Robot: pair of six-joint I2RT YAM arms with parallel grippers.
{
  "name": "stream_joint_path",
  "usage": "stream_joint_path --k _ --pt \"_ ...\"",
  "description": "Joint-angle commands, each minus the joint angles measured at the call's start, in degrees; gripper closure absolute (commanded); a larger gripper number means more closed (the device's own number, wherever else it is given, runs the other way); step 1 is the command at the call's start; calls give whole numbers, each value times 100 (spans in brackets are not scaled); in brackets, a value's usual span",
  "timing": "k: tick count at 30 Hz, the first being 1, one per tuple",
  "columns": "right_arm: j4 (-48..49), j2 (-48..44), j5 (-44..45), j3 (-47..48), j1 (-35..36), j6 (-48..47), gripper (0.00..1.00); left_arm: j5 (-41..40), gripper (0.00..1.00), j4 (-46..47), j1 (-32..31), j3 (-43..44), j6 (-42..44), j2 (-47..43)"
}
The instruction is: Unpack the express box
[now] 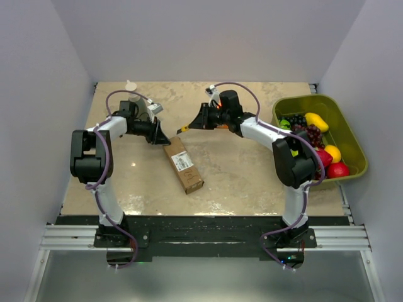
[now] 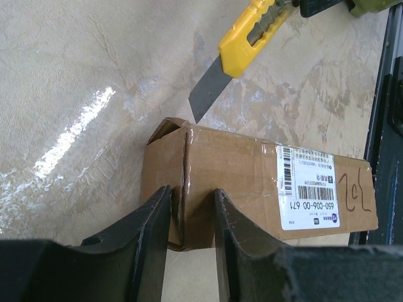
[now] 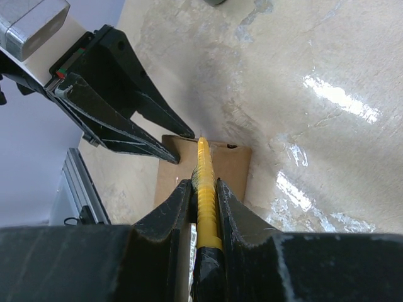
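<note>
The express box (image 1: 183, 165), a long brown carton with a white label (image 2: 308, 189), lies flat at mid-table, running away from me at a slant. My left gripper (image 1: 160, 137) is at its far end. In the left wrist view its jaws (image 2: 192, 192) stand partly apart, one finger (image 2: 151, 239) over the end face and the other on the taped top. They pinch the box's end edge. My right gripper (image 3: 203, 182) is shut on a yellow utility knife (image 3: 206, 189). The bare blade (image 2: 208, 91) points down at the box's far end, just short of the cardboard.
A green basket (image 1: 302, 99) of fruit (image 1: 315, 126) stands at the right edge of the table. A small white bottle-like thing (image 1: 132, 88) stands at the back left. White walls close in three sides. A black rail (image 2: 384, 126) runs along the near edge.
</note>
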Motion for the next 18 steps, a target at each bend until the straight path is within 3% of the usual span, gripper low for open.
stream_joint_path --k 1,18 --pt "-32 -193 37 38 54 -94 100 -1147 100 -374 -133 -391 186 388" --pt "-252 -246 362 170 89 -331 100 -1138 100 -338 -133 -400 142 397"
